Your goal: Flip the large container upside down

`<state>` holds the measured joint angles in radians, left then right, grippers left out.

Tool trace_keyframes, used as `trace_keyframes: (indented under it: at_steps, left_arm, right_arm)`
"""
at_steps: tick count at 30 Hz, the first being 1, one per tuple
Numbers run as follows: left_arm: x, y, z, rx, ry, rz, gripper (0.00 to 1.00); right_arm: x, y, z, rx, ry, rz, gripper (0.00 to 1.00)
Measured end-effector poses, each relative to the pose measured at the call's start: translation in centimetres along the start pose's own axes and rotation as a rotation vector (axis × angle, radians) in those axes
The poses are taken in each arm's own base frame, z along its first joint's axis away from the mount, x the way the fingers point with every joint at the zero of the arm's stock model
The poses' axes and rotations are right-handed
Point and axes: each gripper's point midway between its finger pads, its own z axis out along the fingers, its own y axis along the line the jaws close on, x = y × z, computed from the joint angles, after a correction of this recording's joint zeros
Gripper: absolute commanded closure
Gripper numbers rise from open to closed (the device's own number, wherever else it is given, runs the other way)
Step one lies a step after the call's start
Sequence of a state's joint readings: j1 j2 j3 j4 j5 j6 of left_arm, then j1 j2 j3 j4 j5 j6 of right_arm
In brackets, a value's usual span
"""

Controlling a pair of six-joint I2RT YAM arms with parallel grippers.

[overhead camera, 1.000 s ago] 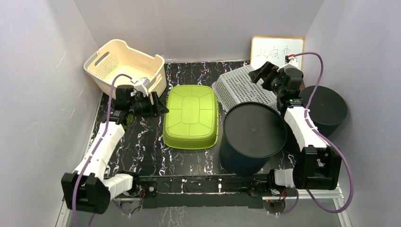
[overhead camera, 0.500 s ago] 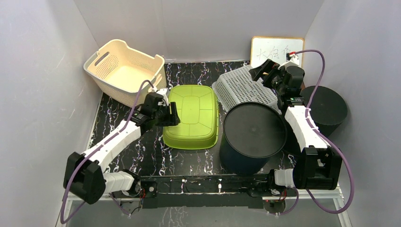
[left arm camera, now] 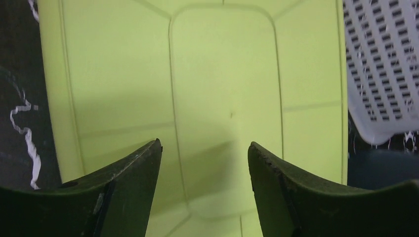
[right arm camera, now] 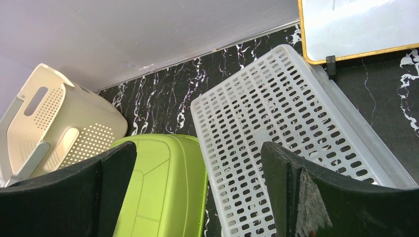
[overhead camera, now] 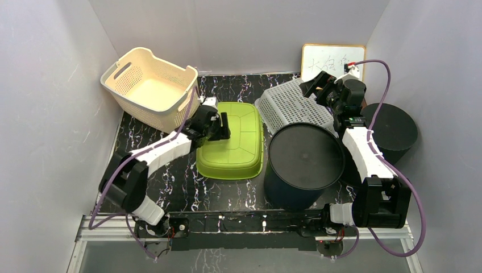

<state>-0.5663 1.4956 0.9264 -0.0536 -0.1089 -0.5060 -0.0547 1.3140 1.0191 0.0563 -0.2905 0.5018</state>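
Baskets, bins and a whiteboard on a black marble-patterned table [overhead camera: 170, 182]

A dark blue round bucket [overhead camera: 306, 156] stands near the front, showing a flat black top. Touching its far rim lies a white perforated basket [overhead camera: 293, 105], tilted with its bottom up. Right of the bucket sits a black round bin [overhead camera: 392, 131]. Behind the bucket and to its right, a wood-framed whiteboard [overhead camera: 332, 60] with handwriting leans on the back wall. Far left of the bucket, a cream perforated basket [overhead camera: 150, 85] sits tilted, open side up.

Smooth green tub [overhead camera: 236, 149] (seemingly plastic)
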Motion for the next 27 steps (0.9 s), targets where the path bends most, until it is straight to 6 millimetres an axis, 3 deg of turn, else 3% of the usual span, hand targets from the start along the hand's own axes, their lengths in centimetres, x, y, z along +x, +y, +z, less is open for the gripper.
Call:
trace_keyframes:
  at_steps: [5, 13, 19, 27]
  left_arm:
    - [-3.2, -0.1, 3.7, -0.064, -0.047, 0.01, 0.35]
    - [-9.4, 3.9, 8.8, -0.187, -0.129, -0.009, 0.35]
    - [-13.2, 5.5, 11.7, -0.226, -0.158, -0.011, 0.35]
    - [-16.5, 6.7, 14.1, -0.235, -0.176, -0.032, 0.35]
  right_arm:
    - [0.0, 0.0, 0.0, 0.001, 0.0, -0.003, 0.02]
    - [0.0, -0.1, 0.0, 0.004, -0.001, -0.01, 0.02]
    - [0.2, -0.3, 0.2, 0.006, 0.003, -0.009, 0.02]
    - [1.0, -1.1, 0.9, 0.024, 0.023, -0.013, 0.02]
